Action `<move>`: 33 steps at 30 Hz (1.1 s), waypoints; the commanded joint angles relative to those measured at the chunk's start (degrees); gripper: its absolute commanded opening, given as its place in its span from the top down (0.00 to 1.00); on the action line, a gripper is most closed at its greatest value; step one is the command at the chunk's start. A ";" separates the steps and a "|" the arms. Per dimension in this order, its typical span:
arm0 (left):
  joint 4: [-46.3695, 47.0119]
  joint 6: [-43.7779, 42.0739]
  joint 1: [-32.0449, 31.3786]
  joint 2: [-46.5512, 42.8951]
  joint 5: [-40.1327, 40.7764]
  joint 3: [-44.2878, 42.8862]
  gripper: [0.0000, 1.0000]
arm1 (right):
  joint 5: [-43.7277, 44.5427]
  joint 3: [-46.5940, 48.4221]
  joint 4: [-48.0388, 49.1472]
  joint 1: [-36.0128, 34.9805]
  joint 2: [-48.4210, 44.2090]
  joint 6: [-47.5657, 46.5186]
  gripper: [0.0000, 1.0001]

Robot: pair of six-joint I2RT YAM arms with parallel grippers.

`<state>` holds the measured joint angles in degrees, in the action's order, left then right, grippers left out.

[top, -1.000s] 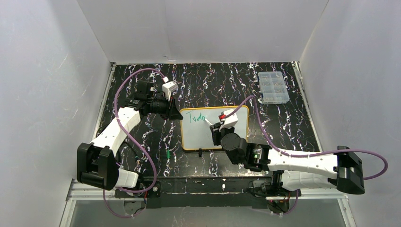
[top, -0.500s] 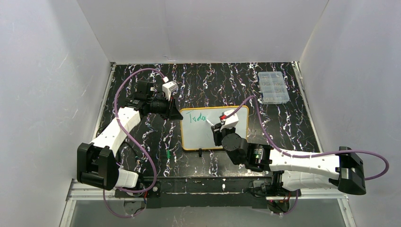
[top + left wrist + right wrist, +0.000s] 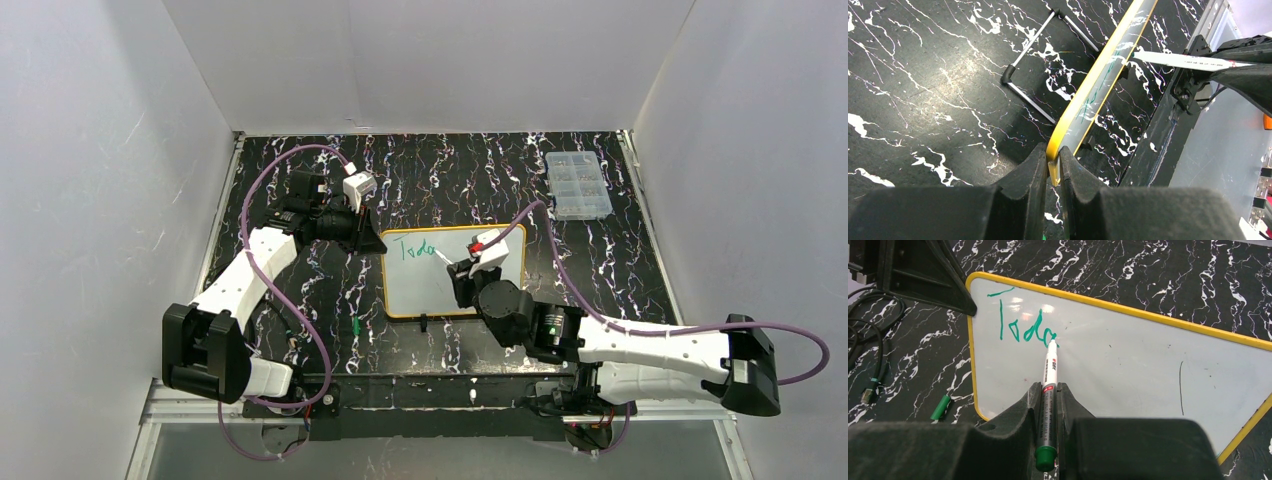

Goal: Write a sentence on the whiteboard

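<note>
whiteboard (image 3: 415,285) — corner pinched in left jaws | right jaws grip marker (image 3: 1049,371) — tip seemingly touching its face

Black bench (image 3: 450,180) with white marble veins, whiteboard (image 3: 410,285) white with yellow-orange frame, green lettering (image 3: 1023,330) at its top left, marker (image 3: 1050,371) white-barrelled with green tip and end, green cap (image 3: 940,407) left of the whiteboard, clear box (image 3: 578,185) beyond it, purple cables (image 3: 300,148)

Left claw (image 3: 373,241) at corner of whiteboard (image 3: 418,288) — green lettering (image 3: 415,247)
</note>
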<state>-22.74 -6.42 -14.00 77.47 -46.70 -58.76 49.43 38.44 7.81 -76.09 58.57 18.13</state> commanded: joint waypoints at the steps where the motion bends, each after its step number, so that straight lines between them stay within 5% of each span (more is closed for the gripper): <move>1: -0.02 -1.20 0.38 -2.50 0.95 0.14 1.00 | 0.10 0.32 1.84 0.07 -2.23 -0.81 0.99; 15: 0.05 -0.98 0.42 -2.33 1.65 0.06 1.00 | 2.51 0.09 -1.28 0.07 -6.26 -2.02 0.99; 33: 0.15 -0.95 0.41 -2.22 1.35 0.06 1.00 | 2.20 -0.53 6.16 0.07 -1.96 -4.98 0.99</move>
<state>-22.76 -6.42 -14.00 77.41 -46.48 -58.74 50.85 37.69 8.58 -76.09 56.01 14.57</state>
